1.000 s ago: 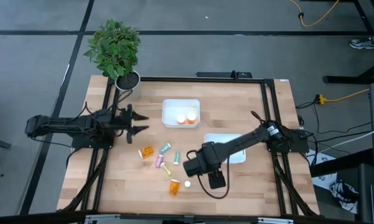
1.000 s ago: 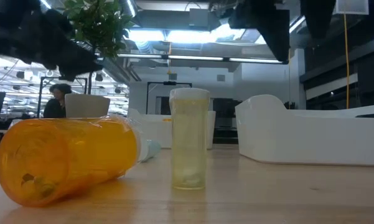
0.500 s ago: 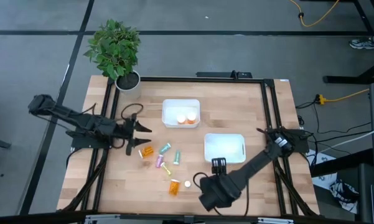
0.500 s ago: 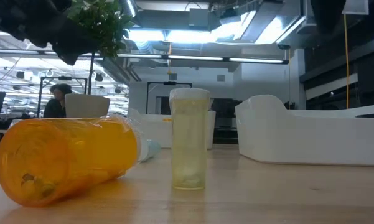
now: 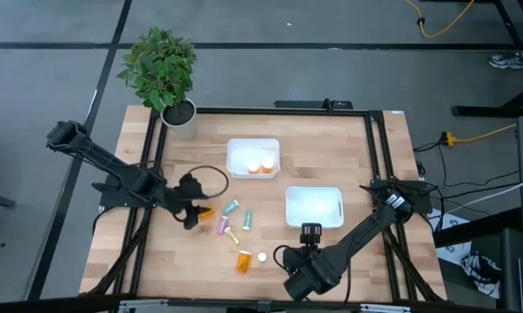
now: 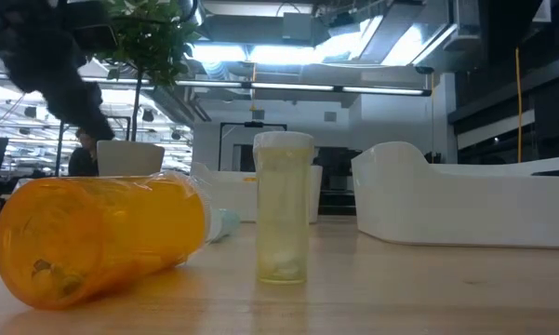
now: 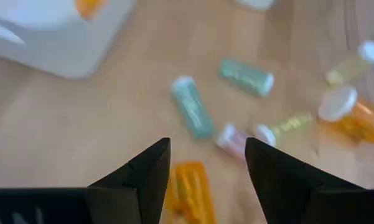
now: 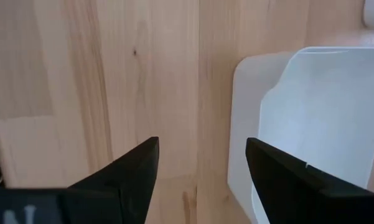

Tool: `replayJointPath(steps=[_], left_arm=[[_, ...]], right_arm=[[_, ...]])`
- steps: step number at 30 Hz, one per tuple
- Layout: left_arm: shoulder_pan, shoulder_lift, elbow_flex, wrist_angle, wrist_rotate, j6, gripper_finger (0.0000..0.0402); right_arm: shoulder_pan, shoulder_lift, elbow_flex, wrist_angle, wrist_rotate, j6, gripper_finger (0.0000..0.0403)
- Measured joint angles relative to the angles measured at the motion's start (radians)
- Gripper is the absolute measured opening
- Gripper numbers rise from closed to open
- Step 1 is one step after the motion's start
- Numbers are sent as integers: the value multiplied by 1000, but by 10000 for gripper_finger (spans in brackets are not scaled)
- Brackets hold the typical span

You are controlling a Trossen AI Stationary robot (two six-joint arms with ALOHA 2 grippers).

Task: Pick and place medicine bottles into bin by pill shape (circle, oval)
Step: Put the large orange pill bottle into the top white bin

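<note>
Item: left pincer (image 7: 206,163), jaws parted and empty, poised over an orange plastic medicine bottle (image 7: 188,193) lying left of the loose cluster mid-surface, apparently its next pick; right pincer (image 8: 199,163), parted and empty, parked near the empty white bin (image 5: 314,207).

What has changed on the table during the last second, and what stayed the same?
The left gripper swung from near the plant toward the loose bottles and now hangs open over the orange bottle. The right gripper pulled back from the bottle cluster toward the table's near edge, open and empty, beside the empty bin. Nothing was grasped or released. The bottles, the other bin and the plant did not move.
</note>
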Motion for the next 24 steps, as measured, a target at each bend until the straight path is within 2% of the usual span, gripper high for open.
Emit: replayJointPath(steps=[4,7,14,18,24], left_arm=[[-19,62,8,-1,113,19,201],[-33,77,8,-10,156,57,201],[-54,76,8,-109,137,47,201],[-69,76,8,-148,132,-24,201],[-97,131,7,-134,88,-60,201]], right_arm=[[-5,0,0,-1,-19,-8,243],[-9,0,0,0,-19,-25,243],[-24,0,0,18,-21,-27,243],[-23,0,0,23,-22,-27,243],[-23,0,0,26,-22,-27,243]])
